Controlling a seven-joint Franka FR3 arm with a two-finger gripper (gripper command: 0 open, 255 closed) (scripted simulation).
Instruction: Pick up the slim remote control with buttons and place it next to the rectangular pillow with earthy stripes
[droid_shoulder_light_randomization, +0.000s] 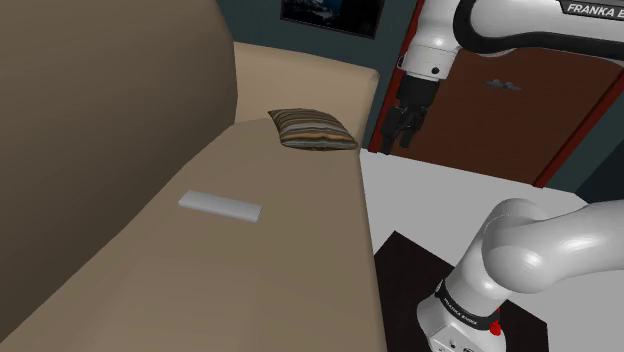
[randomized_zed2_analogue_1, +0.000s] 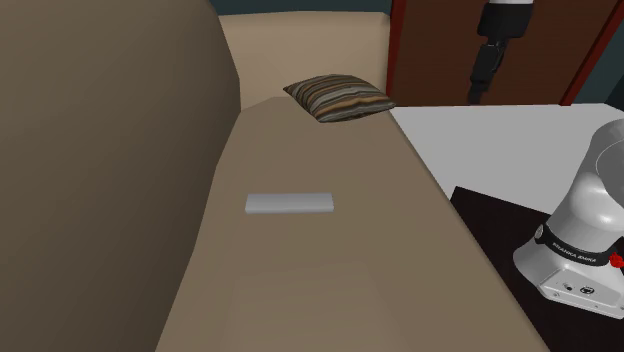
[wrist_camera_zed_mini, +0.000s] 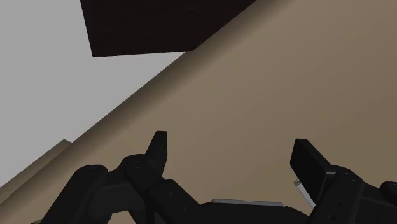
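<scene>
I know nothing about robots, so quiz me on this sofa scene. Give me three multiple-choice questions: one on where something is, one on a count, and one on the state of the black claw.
1. The flat grey rectangular remote lies:
A) on the white floor
B) on the tan sofa seat
C) on a wooden shelf

2. Counting the brown-striped rectangular pillow, the sofa holds:
A) one pillow
B) two pillows
C) three pillows

3. The black two-finger gripper is:
A) clamped on the remote
B) shut on nothing
C) open, holding nothing

Answers:
1 B: the remote rests mid-seat, apart from the pillow.
2 A: a single pillow sits at the seat's far end.
3 C: the wrist view shows the fingers standing apart with nothing between them.
</scene>
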